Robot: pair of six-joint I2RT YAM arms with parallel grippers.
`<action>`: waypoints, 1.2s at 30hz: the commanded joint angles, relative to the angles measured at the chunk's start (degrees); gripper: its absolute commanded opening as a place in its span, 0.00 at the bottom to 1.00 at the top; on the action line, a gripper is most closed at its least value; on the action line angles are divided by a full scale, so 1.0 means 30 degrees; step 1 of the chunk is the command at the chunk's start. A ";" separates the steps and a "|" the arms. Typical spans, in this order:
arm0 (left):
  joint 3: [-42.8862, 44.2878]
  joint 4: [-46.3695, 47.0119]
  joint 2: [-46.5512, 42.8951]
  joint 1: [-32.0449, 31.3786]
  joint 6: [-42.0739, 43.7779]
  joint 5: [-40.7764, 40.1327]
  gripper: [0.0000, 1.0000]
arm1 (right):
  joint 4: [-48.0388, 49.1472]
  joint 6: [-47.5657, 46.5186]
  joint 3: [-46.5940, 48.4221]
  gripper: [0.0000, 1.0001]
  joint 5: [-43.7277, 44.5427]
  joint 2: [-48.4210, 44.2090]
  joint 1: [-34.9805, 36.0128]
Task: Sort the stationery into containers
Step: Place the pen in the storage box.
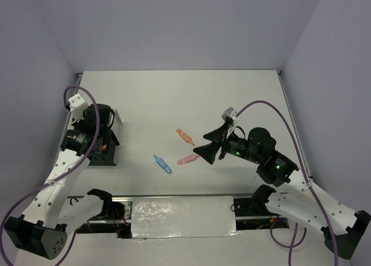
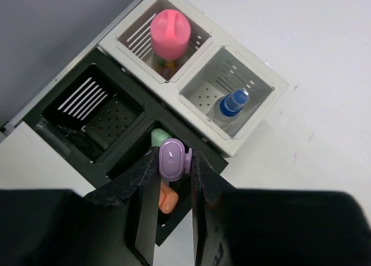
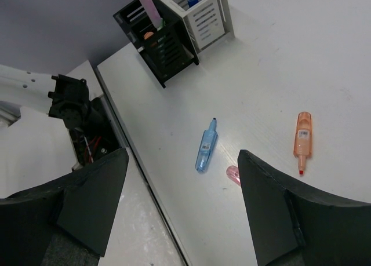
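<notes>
Over the black compartment of the desk organizer (image 2: 249, 118) that already holds a green item (image 2: 157, 136) and an orange one (image 2: 167, 200), a purple highlighter (image 2: 173, 157) hangs upright, cap end toward the wrist camera. The left gripper (image 2: 174, 168) pinches it between its two fingers (image 2: 146, 188), just above the compartment's rim. The other black compartment (image 2: 93, 112) lies beside it. Of the two white ones, one carries a pink-capped tube (image 2: 169, 33) and the other a clear bottle with a blue cap (image 2: 232, 102). From above, the organizer sits at the table's (image 1: 174, 98) left side, mostly hidden under the left arm.

Three highlighters lie loose mid-table, apart from one another: an orange one (image 1: 185, 137), a pink one (image 1: 188, 160) and a blue one (image 1: 163, 164). The right gripper (image 1: 207, 150) hovers over the table just right of the pink highlighter with its fingers (image 3: 93, 202) spread wide and nothing between them. In its wrist view the pink pen's tip shows just beside one finger.
</notes>
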 commanded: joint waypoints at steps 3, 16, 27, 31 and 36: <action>-0.0357 0.1635 0.0098 0.0102 -0.0111 0.0236 0.00 | 0.0789 0.0081 -0.0022 0.84 -0.0393 -0.0207 0.0081; -0.1762 0.1311 -0.0164 0.0102 -0.1198 0.0468 0.35 | 0.0203 0.0052 0.0388 0.84 -0.0569 -0.0676 0.0081; -0.0888 0.1253 -0.2097 0.0102 0.0646 0.2809 0.87 | -0.0148 0.0228 0.0505 0.84 -0.0042 0.0405 0.0110; 0.0255 0.0989 -0.2830 0.0073 0.2516 0.5173 0.86 | 0.0114 0.0520 0.0037 0.84 0.0542 0.1636 0.0226; 0.0376 0.1253 -0.3125 0.0044 0.3871 1.0919 0.87 | -0.1288 0.0959 0.0446 0.84 0.3964 0.4038 0.1513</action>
